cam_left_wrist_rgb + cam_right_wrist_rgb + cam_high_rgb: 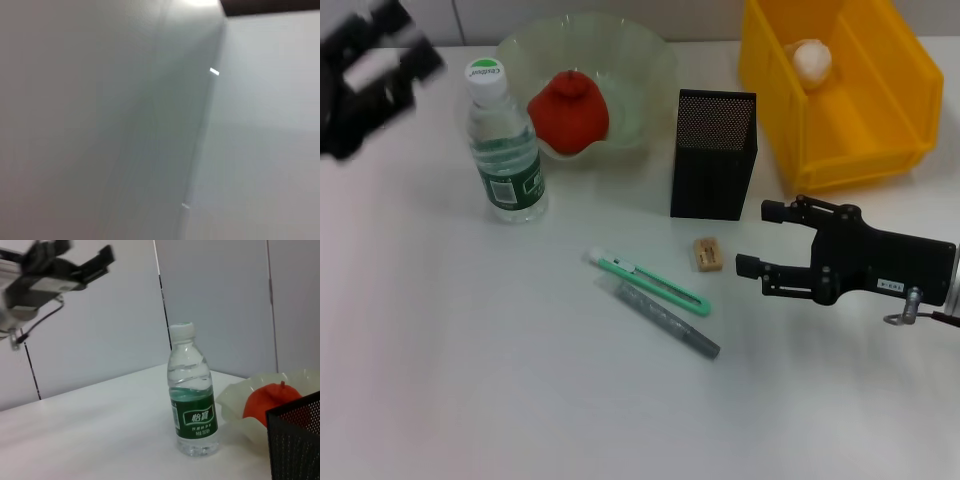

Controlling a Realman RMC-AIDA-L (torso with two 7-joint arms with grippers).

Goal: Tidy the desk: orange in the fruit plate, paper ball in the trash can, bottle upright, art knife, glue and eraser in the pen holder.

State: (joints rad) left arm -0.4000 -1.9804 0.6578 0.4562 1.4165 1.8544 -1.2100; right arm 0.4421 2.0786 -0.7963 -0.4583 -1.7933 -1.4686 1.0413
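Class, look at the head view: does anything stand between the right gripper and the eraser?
Nothing visible does. The right gripper is open, low over the table, with bare table between it and the eraser just to its left. The pen holder stands farther back, off that line.

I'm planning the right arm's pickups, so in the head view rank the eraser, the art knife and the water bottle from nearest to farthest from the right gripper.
From the right gripper, which is open:
1. Eraser, just to its left on the table.
2. Art knife, farther left, near the table's middle.
3. Water bottle, upright, far left by the fruit plate.
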